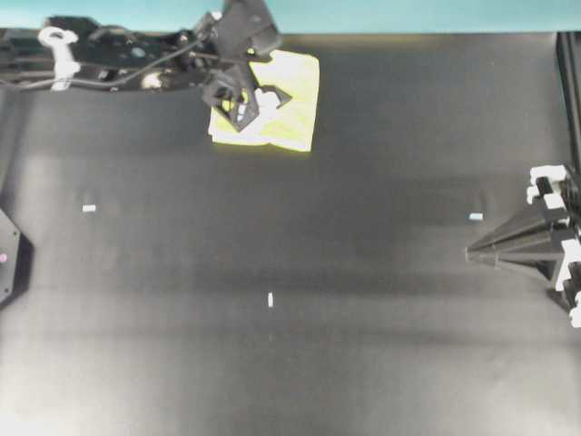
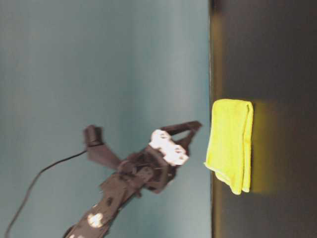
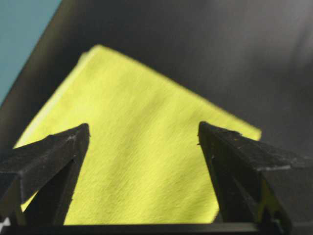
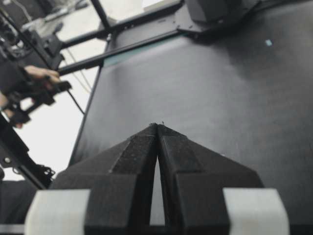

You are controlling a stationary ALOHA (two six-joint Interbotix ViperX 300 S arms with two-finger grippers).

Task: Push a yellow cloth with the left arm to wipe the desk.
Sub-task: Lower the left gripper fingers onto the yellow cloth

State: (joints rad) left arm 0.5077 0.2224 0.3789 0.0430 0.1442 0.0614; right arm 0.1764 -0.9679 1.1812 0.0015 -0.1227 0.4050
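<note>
Cloth: the yellow cloth lies folded and flat on the desk, close to the teal strip along the far edge.
Left arm: the left arm reaches in from the left side, along that far edge.
Left gripper: the left gripper is above the cloth with its two black fingers spread wide apart. It grips nothing. From table height it looks lifted off the cloth, not touching it.
Right gripper: the right gripper sits at the right side of the desk, well apart from the cloth. Its fingers are pressed together with nothing between them.
Marks: small white tape marks dot the black desk.
</note>
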